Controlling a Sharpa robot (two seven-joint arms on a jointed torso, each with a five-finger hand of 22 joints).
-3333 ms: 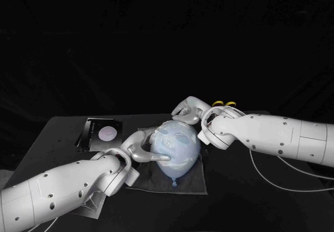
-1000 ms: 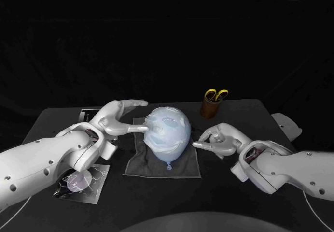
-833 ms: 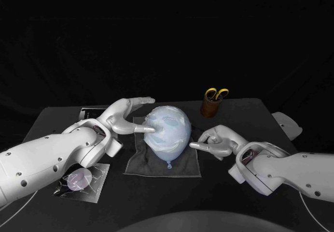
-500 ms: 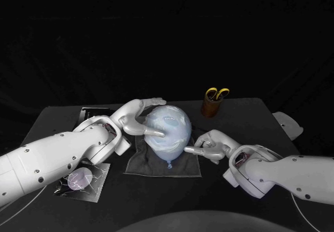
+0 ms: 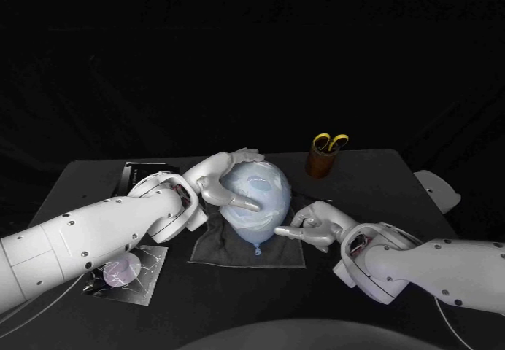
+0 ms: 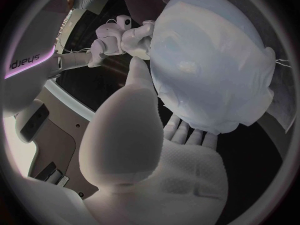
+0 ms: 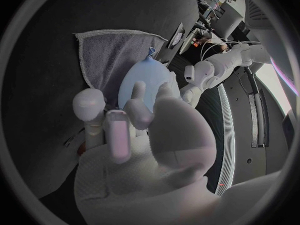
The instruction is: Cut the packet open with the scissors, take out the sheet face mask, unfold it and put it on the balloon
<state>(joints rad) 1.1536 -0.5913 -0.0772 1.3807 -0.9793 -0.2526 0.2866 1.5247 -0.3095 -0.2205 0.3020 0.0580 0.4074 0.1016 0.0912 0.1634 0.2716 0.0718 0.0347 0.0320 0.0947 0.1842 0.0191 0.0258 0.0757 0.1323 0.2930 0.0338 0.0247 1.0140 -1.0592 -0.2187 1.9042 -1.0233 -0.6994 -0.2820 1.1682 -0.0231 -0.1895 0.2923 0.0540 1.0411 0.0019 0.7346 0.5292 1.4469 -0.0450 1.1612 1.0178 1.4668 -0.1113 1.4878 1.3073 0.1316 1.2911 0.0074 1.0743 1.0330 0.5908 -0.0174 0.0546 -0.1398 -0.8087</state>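
Note:
The pale blue balloon (image 5: 261, 208) lies on a grey cloth (image 5: 282, 255) with the white sheet mask (image 5: 250, 191) spread over its face. My left hand (image 5: 221, 179) cups the balloon's upper left; its fingers curve round the top and its thumb presses on the mask. In the left wrist view the masked balloon (image 6: 212, 60) lies against my left hand's fingers (image 6: 187, 132). My right hand (image 5: 311, 224) touches the balloon's lower right side with its fingertips. The right wrist view shows these fingertips (image 7: 136, 92) against the balloon (image 7: 147, 77). Neither hand holds anything.
The yellow-handled scissors (image 5: 333, 141) stand in a brown cup (image 5: 320, 165) at the back right. The cut packet (image 5: 126, 271) lies at the front left. A dark card (image 5: 137, 172) lies behind my left arm.
My left hand has moved right, onto the top and face of the balloon. My right hand has drawn in leftwards to the balloon's lower right side.

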